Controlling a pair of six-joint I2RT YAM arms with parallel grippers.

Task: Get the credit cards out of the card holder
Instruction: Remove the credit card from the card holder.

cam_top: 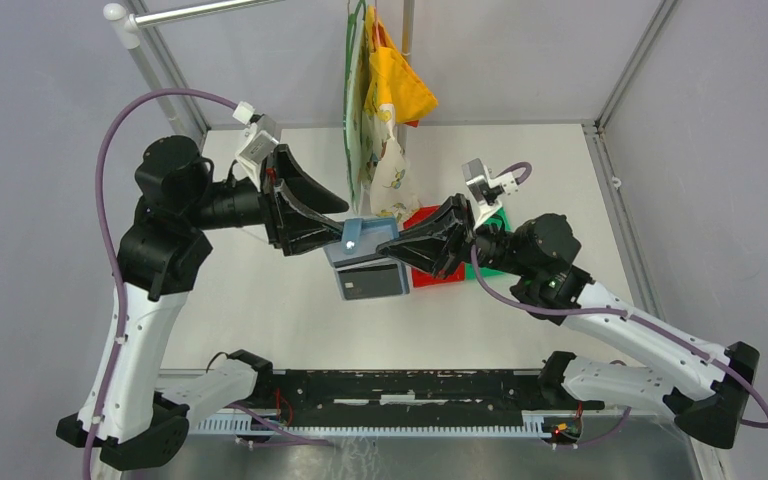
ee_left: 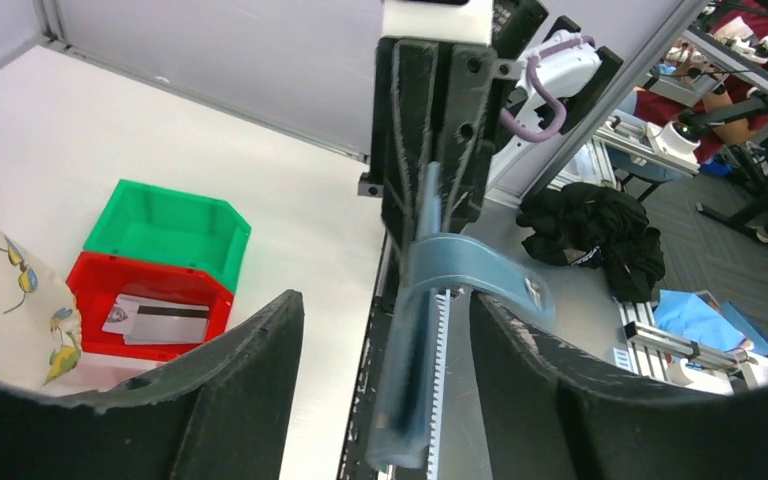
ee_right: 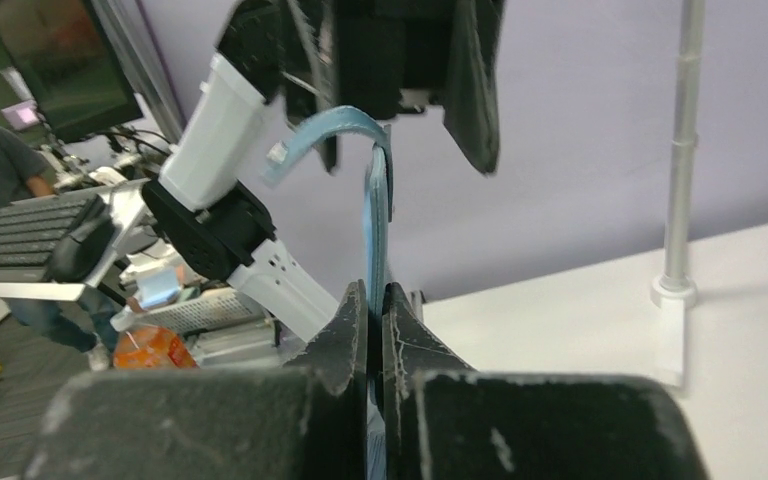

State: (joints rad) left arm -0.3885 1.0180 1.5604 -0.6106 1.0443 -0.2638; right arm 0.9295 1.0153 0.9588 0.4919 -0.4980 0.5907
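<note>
The teal-blue card holder (cam_top: 362, 238) hangs open above the table between both grippers, and a dark credit card (cam_top: 372, 284) shows in its lower flap. My right gripper (cam_top: 407, 241) is shut on its right edge; in the right wrist view the jaws (ee_right: 375, 292) pinch the thin blue edge (ee_right: 374, 215). My left gripper (cam_top: 345, 225) is open, with its fingers either side of the holder's left edge. In the left wrist view the holder (ee_left: 415, 350) stands edge-on between the open fingers (ee_left: 260, 350), its tab (ee_left: 505, 275) curling right. Pale cards (ee_left: 155, 320) lie in the red bin (ee_left: 95, 285).
A green bin (ee_left: 165, 225) stands to the right of the red one; both sit right of the holder, partly under my right arm (cam_top: 540, 250). Yellow and patterned bags (cam_top: 380, 110) hang from a rail at the back centre. Frame posts (cam_top: 160, 80) stand at the table's corners.
</note>
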